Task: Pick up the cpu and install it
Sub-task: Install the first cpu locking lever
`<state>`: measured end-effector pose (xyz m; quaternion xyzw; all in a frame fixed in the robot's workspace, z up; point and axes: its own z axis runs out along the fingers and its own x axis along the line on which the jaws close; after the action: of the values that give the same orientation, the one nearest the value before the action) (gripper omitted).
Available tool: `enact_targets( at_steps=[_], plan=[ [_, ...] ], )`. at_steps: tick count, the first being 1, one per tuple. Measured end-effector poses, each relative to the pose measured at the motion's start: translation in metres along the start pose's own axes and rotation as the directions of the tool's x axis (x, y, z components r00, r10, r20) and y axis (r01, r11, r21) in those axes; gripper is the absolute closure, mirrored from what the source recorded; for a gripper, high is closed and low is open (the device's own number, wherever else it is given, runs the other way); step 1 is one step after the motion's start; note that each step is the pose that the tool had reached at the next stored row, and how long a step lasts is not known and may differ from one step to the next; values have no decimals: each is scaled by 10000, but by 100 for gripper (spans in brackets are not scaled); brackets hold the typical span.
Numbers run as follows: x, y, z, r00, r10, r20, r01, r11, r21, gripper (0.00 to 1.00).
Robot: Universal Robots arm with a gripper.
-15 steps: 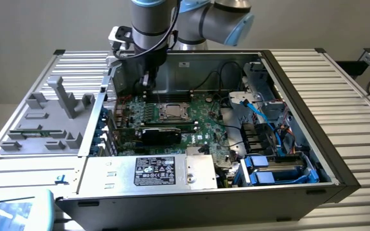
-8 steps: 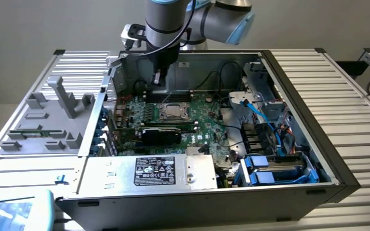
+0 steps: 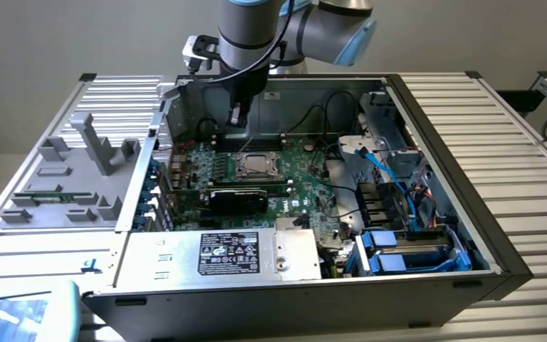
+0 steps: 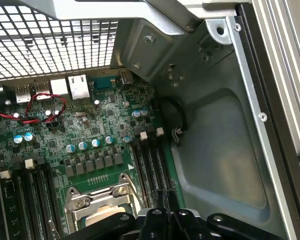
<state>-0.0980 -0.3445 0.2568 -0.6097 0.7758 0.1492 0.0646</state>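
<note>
Black jaws fully closed, nothing visibly held, hanging over far part of green motherboard (image 3: 302, 182); small flat square silver-grey cpu (image 3: 254, 166) lies in metal-framed socket (image 4: 102, 200), just nearward of jaws, slightly toward exterior view's right.

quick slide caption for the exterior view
Gripper, jaws shut, hovers in the open pc case near the socketed cpu.

The cpu (image 3: 253, 166) is a small, flat, square chip with a silver-grey metal top. It lies level inside the metal socket frame (image 3: 254, 154), near the middle of the green motherboard (image 3: 304, 179), toward the far wall of the open case (image 3: 302, 96).
</note>
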Motion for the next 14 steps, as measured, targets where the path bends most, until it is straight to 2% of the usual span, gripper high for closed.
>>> enact_targets(
  at_steps=[1, 2, 6, 9, 10, 14],
  plan=[
    [0, -1, 0, 10000, 3, -6, -3, 10000, 2, 88],
    [-2, -5, 0, 10000, 33, -36, -33, 10000, 17, 88],
    [-2, -13, 4, 9994, 260, -230, -257, 9996, 141, 88],
    [0, -13, 7, 9987, 426, -284, -421, 9989, 206, 88],
    [0, -13, 7, 9984, 486, -291, -480, 9986, 202, 88],
    [0, -13, 8, 9962, 799, -344, -795, 9968, 104, 88]
  ],
)
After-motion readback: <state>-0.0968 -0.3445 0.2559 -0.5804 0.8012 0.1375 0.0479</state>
